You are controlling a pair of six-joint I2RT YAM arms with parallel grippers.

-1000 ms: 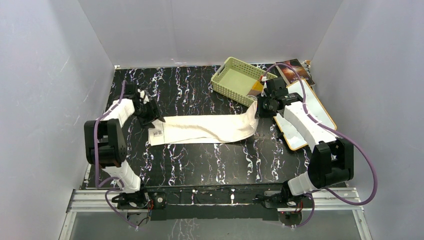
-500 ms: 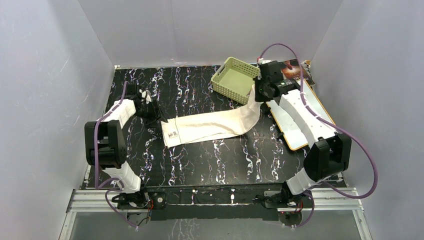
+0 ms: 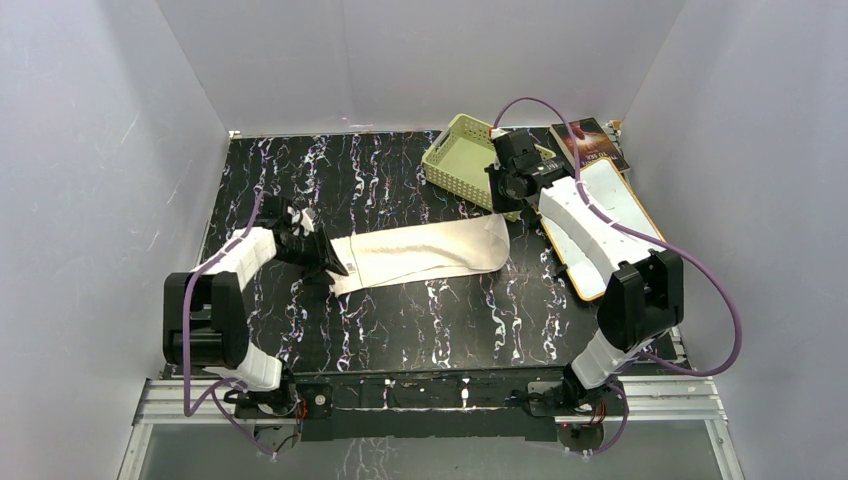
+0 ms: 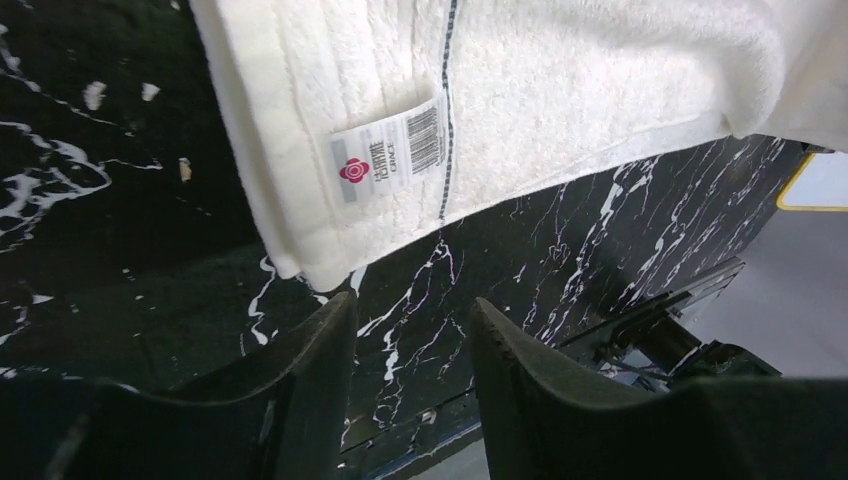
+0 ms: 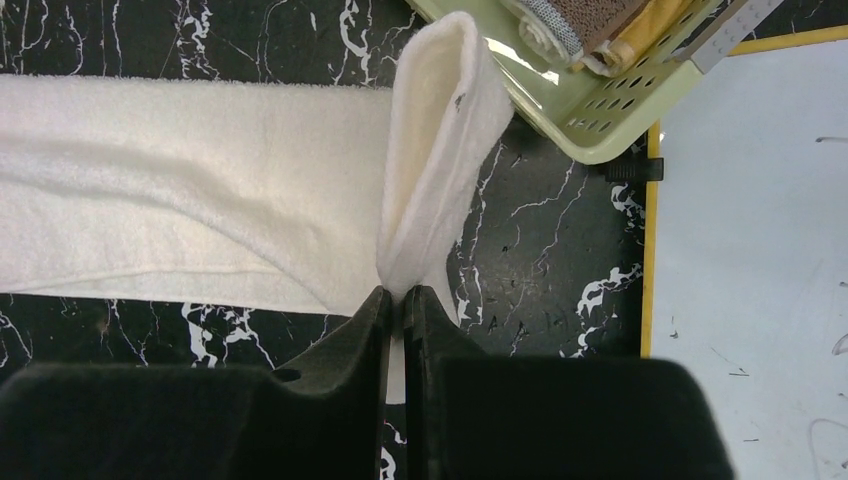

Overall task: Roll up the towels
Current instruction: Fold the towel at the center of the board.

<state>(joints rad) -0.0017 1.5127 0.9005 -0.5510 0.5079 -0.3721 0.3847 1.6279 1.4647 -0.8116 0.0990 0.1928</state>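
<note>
From above, the left gripper (image 3: 330,264) sits low on the black marbled table (image 3: 420,330) at the near-left corner of the cream-white towel (image 3: 420,250). The towel stretches away from it across the table to the right gripper (image 3: 500,196). That gripper hangs by the near corner of the pale green basket (image 3: 455,160), with the white board with an orange rim (image 3: 625,215) on its right. In the left wrist view, the jaws stand partly apart with nothing between them. The towel's corner and its barcoded label (image 4: 390,155) lie just ahead of the fingertips (image 4: 325,330), not touching them. In the right wrist view, the jaws are pinched tight on the towel's end, which rises from the fingers as a folded loop. The rest of the towel lies flat to the left of the gripper. Ahead and to its right, a rolled mustard-yellow and brown towel (image 5: 600,18) lies inside the basket.
</note>
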